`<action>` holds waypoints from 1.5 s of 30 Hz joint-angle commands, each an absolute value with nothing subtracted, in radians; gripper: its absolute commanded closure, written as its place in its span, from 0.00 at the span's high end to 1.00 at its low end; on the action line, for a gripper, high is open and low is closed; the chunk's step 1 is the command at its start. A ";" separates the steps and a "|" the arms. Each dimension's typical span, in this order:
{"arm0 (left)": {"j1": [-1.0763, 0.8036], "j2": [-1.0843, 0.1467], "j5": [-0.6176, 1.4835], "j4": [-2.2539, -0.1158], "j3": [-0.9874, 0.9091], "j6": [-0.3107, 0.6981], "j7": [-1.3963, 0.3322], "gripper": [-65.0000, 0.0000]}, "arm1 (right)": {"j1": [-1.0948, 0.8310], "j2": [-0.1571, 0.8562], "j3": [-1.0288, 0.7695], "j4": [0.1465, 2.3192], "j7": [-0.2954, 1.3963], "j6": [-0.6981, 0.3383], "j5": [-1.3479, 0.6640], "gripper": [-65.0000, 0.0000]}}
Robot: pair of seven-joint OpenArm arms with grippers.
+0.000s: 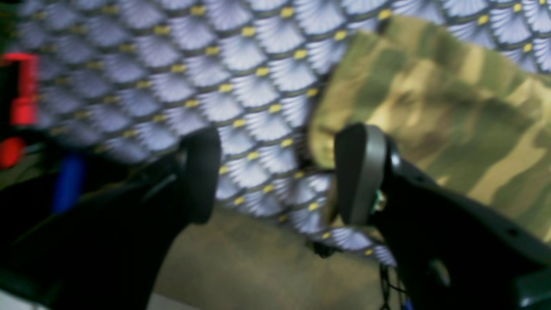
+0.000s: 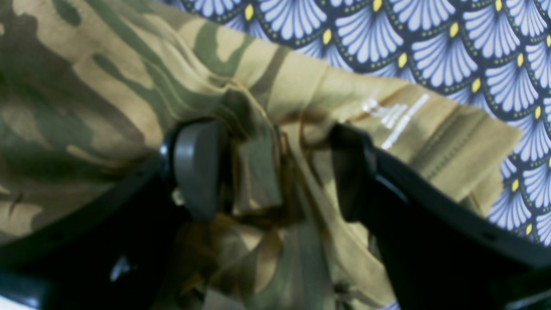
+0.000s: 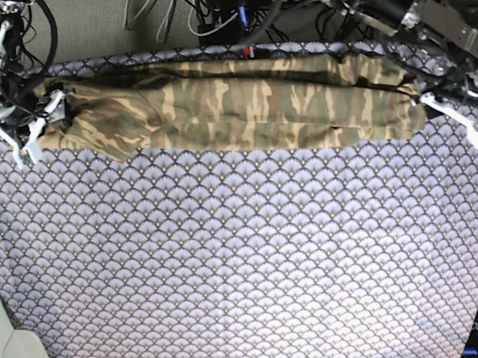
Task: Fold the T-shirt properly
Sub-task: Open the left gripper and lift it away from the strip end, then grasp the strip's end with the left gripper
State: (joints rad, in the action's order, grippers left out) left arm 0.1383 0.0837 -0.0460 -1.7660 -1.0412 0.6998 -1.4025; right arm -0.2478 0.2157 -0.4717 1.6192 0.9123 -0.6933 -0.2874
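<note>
T-shirt [image 3: 240, 103]: lying as long folded band across far side of bench, on fan-scale tablecloth [image 3: 246, 254].
L fingers [image 1: 275, 172]: spreading wide, empty, just beside shirt end.
R fingers [image 2: 275, 168]: spreading wide, straddling bunched cloth.

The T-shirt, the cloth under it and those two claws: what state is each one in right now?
T-shirt: folded into a long band along the table's far edge, lying flat, not yet a compact fold.
Tablecloth: spread flat over the table.
Right gripper: jaws open, bunched shirt cloth between them, not clamped.
Left gripper: jaws open, at the shirt's other end, only tablecloth between them.
</note>
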 commanded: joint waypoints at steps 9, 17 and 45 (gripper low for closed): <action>0.176 0.088 -0.042 -1.676 -1.040 0.698 -1.396 0.63 | -0.249 0.223 -0.467 1.629 0.912 -0.698 -0.297 0.62; 0.177 0.110 -0.042 -1.675 -1.038 0.698 -1.396 0.63 | -0.249 0.225 -0.467 1.629 0.912 -0.698 -0.297 0.62; 0.111 0.114 -0.053 -1.483 -1.038 0.698 -1.257 0.63 | -0.259 0.226 -0.438 1.629 0.912 -0.698 -0.297 0.62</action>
State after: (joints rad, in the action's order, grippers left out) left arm 0.1196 0.0929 -0.0387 -1.5043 -1.0428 0.7002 -1.2053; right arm -0.2581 0.2222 -0.4438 1.6211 0.9005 -0.6910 -0.2886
